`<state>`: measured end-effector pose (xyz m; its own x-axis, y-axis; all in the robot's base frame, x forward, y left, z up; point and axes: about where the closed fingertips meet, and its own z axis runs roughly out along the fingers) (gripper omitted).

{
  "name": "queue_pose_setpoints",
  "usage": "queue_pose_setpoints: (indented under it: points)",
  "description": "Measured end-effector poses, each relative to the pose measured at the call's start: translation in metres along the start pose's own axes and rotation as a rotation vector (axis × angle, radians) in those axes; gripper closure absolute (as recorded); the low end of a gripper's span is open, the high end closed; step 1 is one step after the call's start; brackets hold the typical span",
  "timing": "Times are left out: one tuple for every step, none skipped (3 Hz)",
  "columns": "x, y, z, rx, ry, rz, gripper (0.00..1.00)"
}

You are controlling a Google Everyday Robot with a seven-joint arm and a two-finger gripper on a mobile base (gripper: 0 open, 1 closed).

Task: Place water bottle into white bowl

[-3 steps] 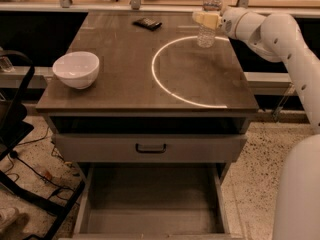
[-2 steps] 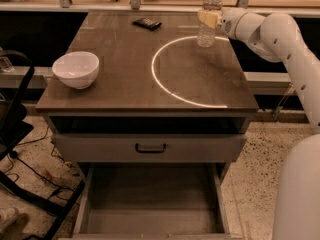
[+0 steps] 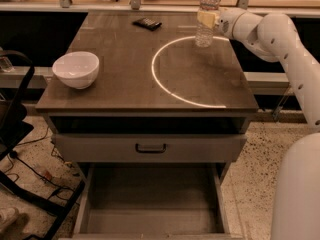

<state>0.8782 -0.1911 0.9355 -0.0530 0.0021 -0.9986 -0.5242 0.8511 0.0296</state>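
Note:
The water bottle point(image 3: 206, 29), clear and ribbed with a white cap, stands upright at the far right of the table top, on the edge of a bright ring of light. My gripper point(image 3: 209, 18) reaches in from the right on the white arm and is shut on the bottle at mid-height, with a pale yellow finger pad point(image 3: 204, 18) lying across its front. The bottle's base rests on the table. The white bowl point(image 3: 76, 69) sits empty at the table's front left corner, far from the gripper.
A small flat black object point(image 3: 147, 23) lies at the back middle of the table point(image 3: 125, 91). Below the table top, the lower drawer point(image 3: 150, 204) is pulled open. A black stand point(image 3: 15, 134) and cables are on the floor at left. A shelf rail runs behind the table.
The gripper has shifted slightly along the bottle; the bottle has shifted slightly left on the table. The bowl has not moved.

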Motion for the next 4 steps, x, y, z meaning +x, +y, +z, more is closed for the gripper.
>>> queue_pose_setpoints:
  points:
    - [0.0, 0.001, 0.001, -0.001, 0.0, 0.0, 1.0]
    - [-0.03, 0.02, -0.001, -0.03, -0.014, -0.012, 1.0]
    - [-0.078, 0.057, -0.008, -0.078, -0.03, -0.009, 1.0]
    - [-0.111, 0.092, -0.016, -0.122, -0.034, 0.012, 1.0]
